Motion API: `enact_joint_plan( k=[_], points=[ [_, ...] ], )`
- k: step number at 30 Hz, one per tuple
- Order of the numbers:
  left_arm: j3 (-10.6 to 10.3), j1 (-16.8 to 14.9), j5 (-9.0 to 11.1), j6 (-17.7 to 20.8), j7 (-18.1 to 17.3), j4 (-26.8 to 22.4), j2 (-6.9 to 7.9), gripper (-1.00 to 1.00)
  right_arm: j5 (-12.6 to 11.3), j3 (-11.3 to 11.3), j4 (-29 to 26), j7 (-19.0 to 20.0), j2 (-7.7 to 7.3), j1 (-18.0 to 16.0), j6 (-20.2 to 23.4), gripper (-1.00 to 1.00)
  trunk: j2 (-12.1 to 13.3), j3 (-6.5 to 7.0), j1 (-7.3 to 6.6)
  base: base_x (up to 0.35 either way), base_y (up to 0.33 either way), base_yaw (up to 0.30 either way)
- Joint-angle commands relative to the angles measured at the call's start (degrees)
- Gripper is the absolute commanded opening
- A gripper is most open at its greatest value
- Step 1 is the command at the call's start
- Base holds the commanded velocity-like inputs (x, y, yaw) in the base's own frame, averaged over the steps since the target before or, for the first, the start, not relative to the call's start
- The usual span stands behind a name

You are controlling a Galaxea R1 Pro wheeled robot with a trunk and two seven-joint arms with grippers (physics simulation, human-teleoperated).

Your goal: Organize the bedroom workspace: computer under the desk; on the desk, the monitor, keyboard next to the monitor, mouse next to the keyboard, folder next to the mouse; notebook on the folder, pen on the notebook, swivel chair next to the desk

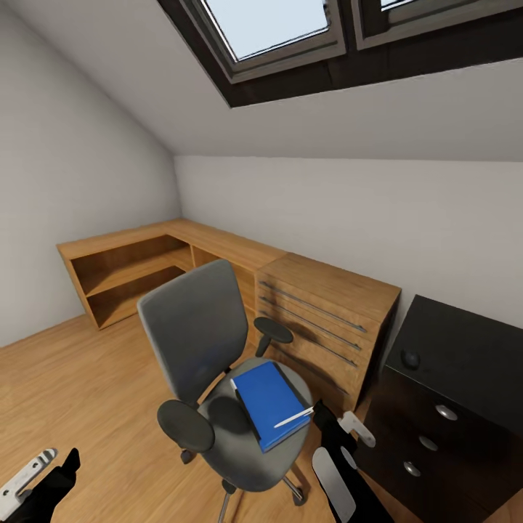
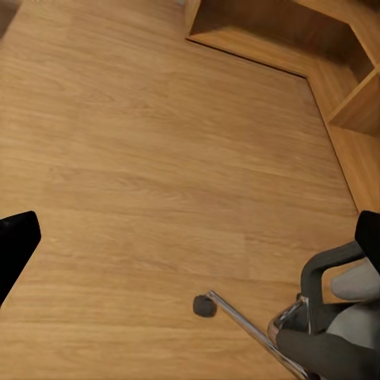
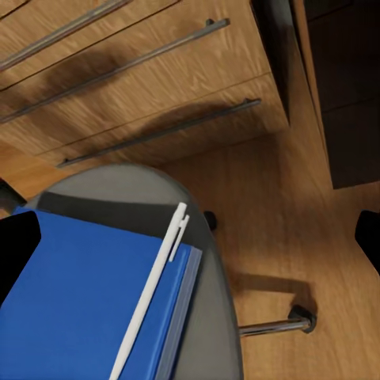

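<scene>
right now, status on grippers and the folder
Both grippers open, empty. Right gripper hanging beside the swivel chair. Folder flat on the seat, pen lying across it. Chair armrest close by the folder.

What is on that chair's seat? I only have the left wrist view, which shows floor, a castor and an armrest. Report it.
Observer: A blue folder lies flat on the swivel chair's seat.
Operator: Tell me what's on the folder.
Observer: A white pen lies on top of it, near one edge.
Operator: Give me the right gripper's position.
Observer: The right gripper is open, beside the seat on the side toward the black drawer unit. It is not touching the folder.
</scene>
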Motion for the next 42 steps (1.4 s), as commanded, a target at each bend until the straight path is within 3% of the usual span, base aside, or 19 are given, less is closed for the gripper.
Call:
enact_joint_plan(
  k=[1,23,28,30,32,33,34,35,36,39,41,42],
  points=[
    [0.05,0.01,0.47,0.2,0.22,-0.13,-0.03,1.0,-0.51,0.14,-0.01,-0.16,0.0,-0.04,-0.44,1.0,-0.03,-0.05,0.0,0.0,0.0,0.0],
    [-0.31,0.0,0.47,-0.08,0.0,-0.11,-0.2,1.0,-0.38,0.14,-0.01,-0.07,0.0,-0.04,-1.57,1.0,-0.03,-0.05,0.0,0.0,0.0,0.0],
    [-0.57,0.01,0.44,0.01,-0.12,0.99,-0.28,1.0,0.65,0.19,0.66,0.01,0.0,-0.04,-1.57,1.0,-0.03,-0.05,0.0,0.0,0.0,0.0],
    [-0.65,0.0,0.41,0.12,-0.19,1.88,-0.28,1.0,2.71,0.84,1.63,-0.02,0.0,0.0,-1.61,1.0,-0.03,-0.05,0.0,0.0,0.0,0.0],
    [-0.75,0.0,0.06,0.14,-0.32,6.69,-0.24,1.0,8.91,1.83,4.7,-0.05,0.0,0.16,-2.01,1.0,-0.03,-0.05,0.0,0.0,0.0,0.0],
    [-0.8,0.01,-0.17,0.13,-0.34,8.28,-0.2,1.0,10.38,1.94,5.62,-0.05,0.0,0.19,-2.17,1.0,-0.03,-0.05,0.0,0.0,0.0,0.0],
    [-1.02,0.01,-0.96,0.1,-0.38,11.64,-0.1,1.0,13.35,2.08,7.94,-0.06,0.0,0.27,-2.67,1.0,-0.03,-0.05,0.0,0.0,0.0,0.0],
    [-1.33,0.01,-2.4,0.05,-0.39,14.92,-0.01,1.0,16.31,2.19,10.89,-0.06,0.0,0.32,-3.46,1.0,-0.03,-0.05,0.0,0.0,0.0,0.0],
    [-1.64,0.01,-5.89,-0.08,-0.37,19.43,0.03,1.0,20.74,2.31,16.33,-0.06,0.0,0.36,-5.23,1.0,-0.03,-0.05,0.0,0.0,0.0,0.0],
    [-1.8,0.0,-11.93,-0.84,-0.34,25.39,0.05,1.0,26.8,2.39,24.72,-0.06,0.0,0.39,-8.96,1.0,-0.03,-0.05,0.0,0.0,0.0,0.0],
    [-1.84,0.0,-16.76,-4.68,-0.35,31.33,0.09,1.0,31.79,2.43,32.33,-0.06,0.0,0.4,-14.02,1.0,-0.03,-0.05,0.0,0.0,0.0,0.0],
    [-1.85,0.01,-18.17,-8.06,-0.4,34.51,0.11,1.0,33.45,2.43,35.41,-0.05,-0.33,0.4,-16.64,1.0,-0.03,-0.05,0.0,0.0,0.0,0.0]
  ],
)
